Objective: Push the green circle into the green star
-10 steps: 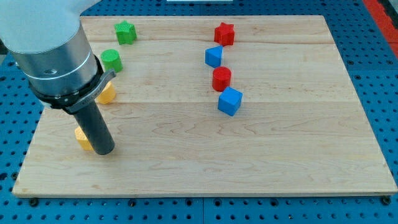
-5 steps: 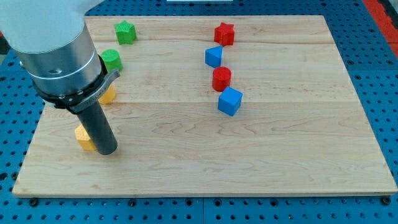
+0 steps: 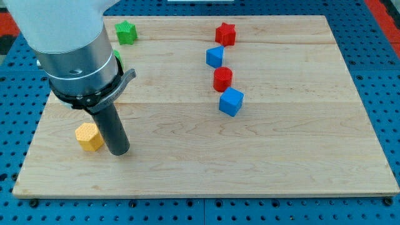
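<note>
My tip (image 3: pixel 119 151) is seen resting on the counter (image 3: pixel 281 156), just right of a yellow block (image 3: pixel 89 137). No fingers are fitted, only a rod. The green circle (image 3: pixel 117 57) is almost hidden behind the arm (image 3: pixel 72 50), below the green star (image 3: pixel 126 32) at the view's top left

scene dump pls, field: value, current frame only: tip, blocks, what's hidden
tip: my tip on the board, just to the view's right of the yellow block
green star: view's top left, clear of the arm
green circle: mostly hidden behind the arm, only a sliver shows
red star: view's top, centre-right
blue blocks: one below the red star, one lower
red circle: between the two blue blocks
contact with yellow block: cannot tell
</note>
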Controlling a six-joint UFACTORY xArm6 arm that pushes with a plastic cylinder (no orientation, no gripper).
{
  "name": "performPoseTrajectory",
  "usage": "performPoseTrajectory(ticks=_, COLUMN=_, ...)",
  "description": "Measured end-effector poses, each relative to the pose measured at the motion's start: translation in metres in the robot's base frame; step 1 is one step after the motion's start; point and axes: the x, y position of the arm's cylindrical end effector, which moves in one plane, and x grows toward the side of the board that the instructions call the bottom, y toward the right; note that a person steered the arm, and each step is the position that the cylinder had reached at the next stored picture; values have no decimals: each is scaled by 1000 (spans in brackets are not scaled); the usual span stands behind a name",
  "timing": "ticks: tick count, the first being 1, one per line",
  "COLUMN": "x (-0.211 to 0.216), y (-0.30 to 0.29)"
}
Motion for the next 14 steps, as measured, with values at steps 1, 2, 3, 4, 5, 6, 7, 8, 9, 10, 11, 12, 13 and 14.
performPoseTrajectory(ticks=1, x=0, y=10)
performPoseTrajectory(ticks=2, x=0, y=17)
performPoseTrajectory(ticks=3, x=0, y=28)
performPoseTrajectory(ticks=4, x=0, y=36)
performPoseTrajectory(ticks=5, x=0, y=47)
performPoseTrajectory(ticks=6, x=0, y=59)
performPoseTrajectory(ticks=7, x=0, y=70)
performPoseTrajectory(ticks=8, x=0, y=73)
performPoseTrajectory(ticks=9, x=0, y=73)
performPoseTrajectory(ticks=10, x=-14, y=90)
performPoseTrajectory(ticks=11, x=-32, y=93)
performPoseTrajectory(ticks=12, x=-32, y=93)
performPoseTrajectory(ticks=13, x=-32, y=93)
performPoseTrajectory(ticks=14, x=-31, y=97)
